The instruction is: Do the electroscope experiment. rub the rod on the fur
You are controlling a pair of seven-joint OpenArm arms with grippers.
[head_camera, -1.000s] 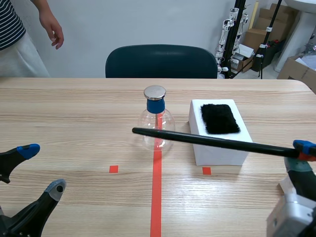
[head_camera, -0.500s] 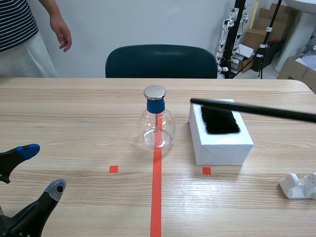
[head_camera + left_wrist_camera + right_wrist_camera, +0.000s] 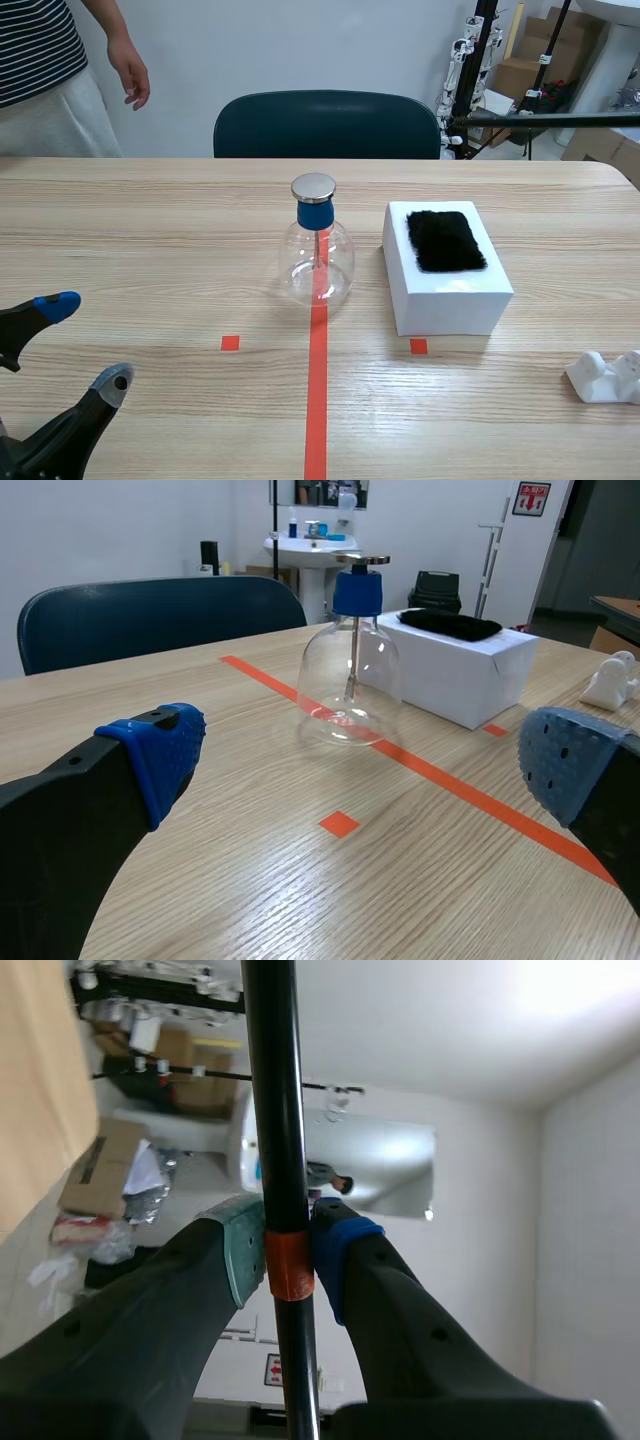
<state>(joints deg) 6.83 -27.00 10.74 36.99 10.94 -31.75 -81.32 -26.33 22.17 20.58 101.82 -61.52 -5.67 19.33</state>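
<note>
A long black rod (image 3: 545,118) hangs level high above the table's far right; its tip is over the chair's right edge. In the right wrist view my right gripper (image 3: 287,1248) is shut on the rod (image 3: 272,1100) at an orange band. The right gripper itself is out of the scene view. A black fur patch (image 3: 445,240) lies on top of a white box (image 3: 450,295), right of the glass flask electroscope (image 3: 317,250) with its blue collar and metal cap. My left gripper (image 3: 70,345) rests open at the near left; its pads (image 3: 160,750) frame the electroscope (image 3: 350,670) from a distance.
A white crumpled object (image 3: 605,376) lies at the near right edge. A person's hand (image 3: 130,75) hangs beyond the table's far left. A dark chair (image 3: 325,125) stands behind the table. Boxes and stands fill the back right.
The rod has risen from well above the table in front of the box, past the fur, to high above the far right. The right gripper left the scene view. The left gripper kept still.
</note>
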